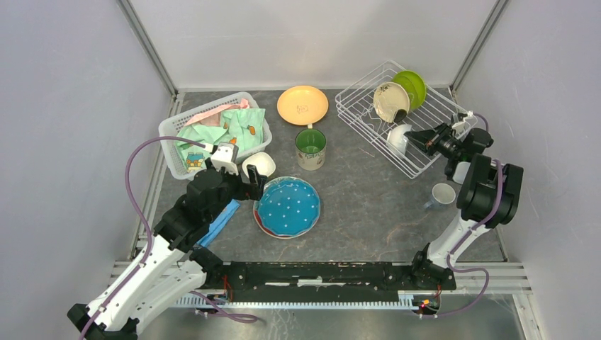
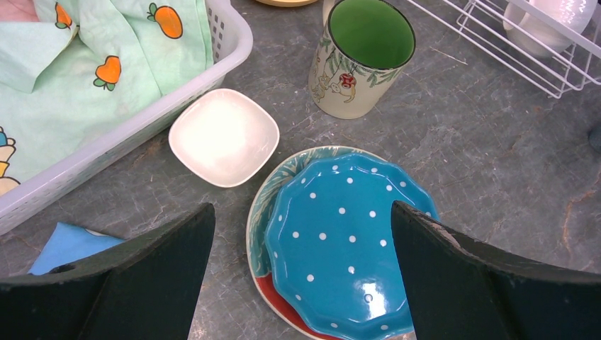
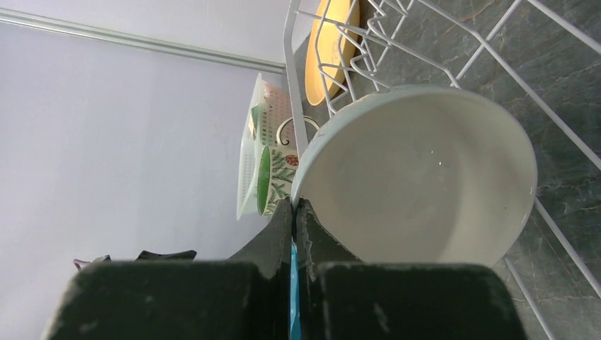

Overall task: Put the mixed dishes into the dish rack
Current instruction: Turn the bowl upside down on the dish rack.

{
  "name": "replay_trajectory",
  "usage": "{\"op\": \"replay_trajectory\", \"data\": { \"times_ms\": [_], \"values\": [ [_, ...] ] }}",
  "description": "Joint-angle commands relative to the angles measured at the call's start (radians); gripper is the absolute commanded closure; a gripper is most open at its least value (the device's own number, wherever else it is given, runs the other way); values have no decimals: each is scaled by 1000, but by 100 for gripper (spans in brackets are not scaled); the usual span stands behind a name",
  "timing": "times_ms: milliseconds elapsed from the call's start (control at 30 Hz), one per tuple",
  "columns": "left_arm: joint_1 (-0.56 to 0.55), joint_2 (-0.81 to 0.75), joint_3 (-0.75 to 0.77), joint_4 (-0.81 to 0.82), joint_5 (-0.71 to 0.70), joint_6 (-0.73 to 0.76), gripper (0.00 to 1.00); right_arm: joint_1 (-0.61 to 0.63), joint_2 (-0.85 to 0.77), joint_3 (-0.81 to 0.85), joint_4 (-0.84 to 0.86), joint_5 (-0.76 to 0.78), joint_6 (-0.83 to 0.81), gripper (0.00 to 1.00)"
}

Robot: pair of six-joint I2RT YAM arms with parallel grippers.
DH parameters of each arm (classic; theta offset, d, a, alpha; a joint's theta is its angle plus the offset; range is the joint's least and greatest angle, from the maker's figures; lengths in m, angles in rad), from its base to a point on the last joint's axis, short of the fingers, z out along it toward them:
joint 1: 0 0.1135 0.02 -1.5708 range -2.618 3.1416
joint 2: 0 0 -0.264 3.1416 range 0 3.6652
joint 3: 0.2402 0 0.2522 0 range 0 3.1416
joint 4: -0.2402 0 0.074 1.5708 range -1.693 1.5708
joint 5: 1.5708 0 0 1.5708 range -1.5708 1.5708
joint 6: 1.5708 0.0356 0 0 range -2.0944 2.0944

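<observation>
My right gripper [image 1: 413,139] is shut on the rim of a white bowl [image 3: 425,170], which stands tilted on edge inside the white wire dish rack [image 1: 368,120]. A cream plate [image 1: 390,100] and a lime-green plate [image 1: 413,86] stand upright in the rack's far slots. My left gripper [image 2: 301,209] hangs open over a blue white-dotted plate [image 2: 347,241] stacked on a red plate [image 2: 280,301]. A square white bowl [image 2: 223,136] lies just beyond it. The beige mug [image 1: 310,148], green inside, and an orange plate [image 1: 302,105] sit mid-table. A small cup [image 1: 443,194] lies near the right arm.
A white plastic basket [image 1: 170,131] of clothes stands at the back left, close to the square bowl. A folded blue cloth [image 1: 220,221] lies beside the left arm. Grey walls and metal posts close in the table on three sides.
</observation>
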Motion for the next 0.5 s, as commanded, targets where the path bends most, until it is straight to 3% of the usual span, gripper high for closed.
{"op": "replay_trajectory", "data": {
  "times_ms": [0, 200, 467],
  "values": [
    [-3, -7, 2, 36, 6, 30, 0, -24, -9, 22, -95, -32, -92, 100],
    [-4, -13, 2, 35, 6, 29, 0, -70, -10, 93, -469, 13, -367, 95],
    [-4, -15, 2, 36, 10, 29, 0, -114, 16, 86, -564, 43, -448, 90]
  ]
}}
